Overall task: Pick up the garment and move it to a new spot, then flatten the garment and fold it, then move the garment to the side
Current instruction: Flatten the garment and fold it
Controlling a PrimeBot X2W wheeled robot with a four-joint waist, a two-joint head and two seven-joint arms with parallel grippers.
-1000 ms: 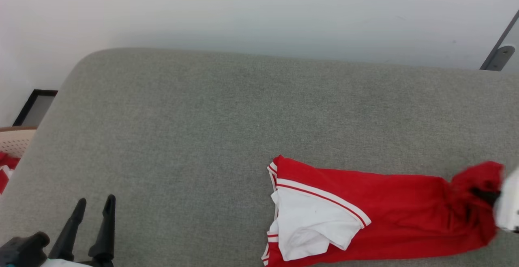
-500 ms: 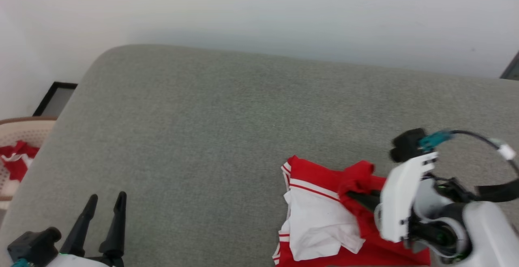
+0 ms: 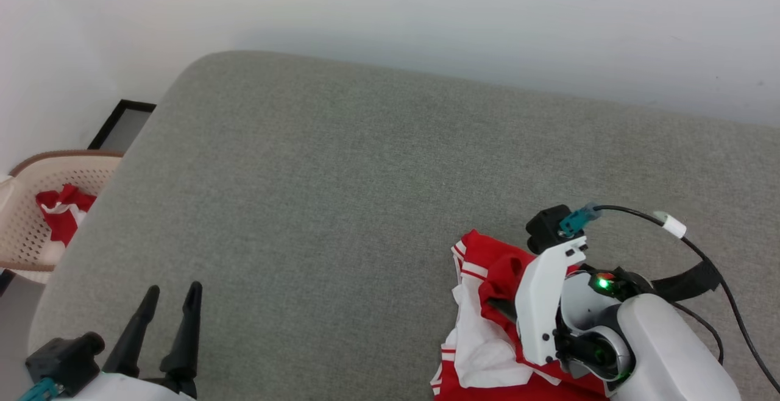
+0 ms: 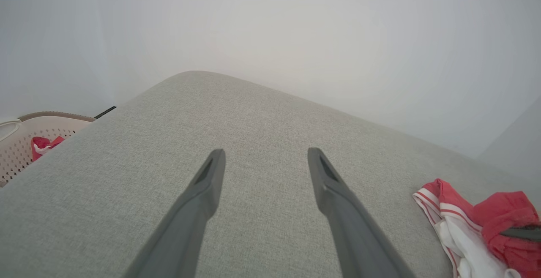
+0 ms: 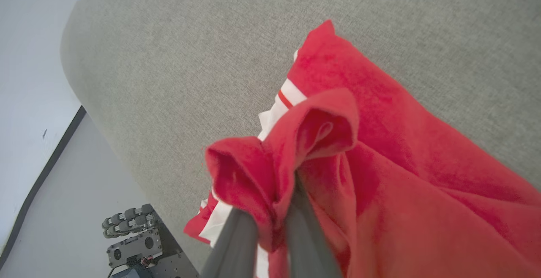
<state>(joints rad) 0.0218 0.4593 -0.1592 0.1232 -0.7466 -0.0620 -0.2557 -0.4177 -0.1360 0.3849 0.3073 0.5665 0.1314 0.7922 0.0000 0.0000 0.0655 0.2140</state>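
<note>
My right gripper (image 5: 274, 223) is clamped on a bunched fold of the red garment (image 5: 401, 143), its two dark fingers pressed close together with cloth gathered around their tips. The pinched fold stands up in a ruffle above the rest of the shirt.

The garment lies at the near right of the grey cushion (image 3: 317, 181). From the head camera it runs off the bottom edge, and my white wrist housing covers part of it. A white sleeve (image 3: 481, 346) with red-and-white striped trim spreads out just left of the grip. A green light (image 3: 603, 282) glows on the wrist, and a black cable (image 3: 640, 212) loops away to the right from a teal plug.

My left gripper (image 3: 173, 291) sits at the near left, well apart from the garment. Its fingers are spread wide and hold nothing, pointing out across the bare grey fabric. They do not touch the cushion.

A pale perforated basket (image 3: 61, 157) stands beside the cushion's left edge, lower down. A crumpled red-and-white cloth (image 3: 61, 212) lies inside it. A white wall (image 3: 426, 11) rises behind the cushion, with a dark-framed panel (image 3: 122, 124) at its foot near the basket.
</note>
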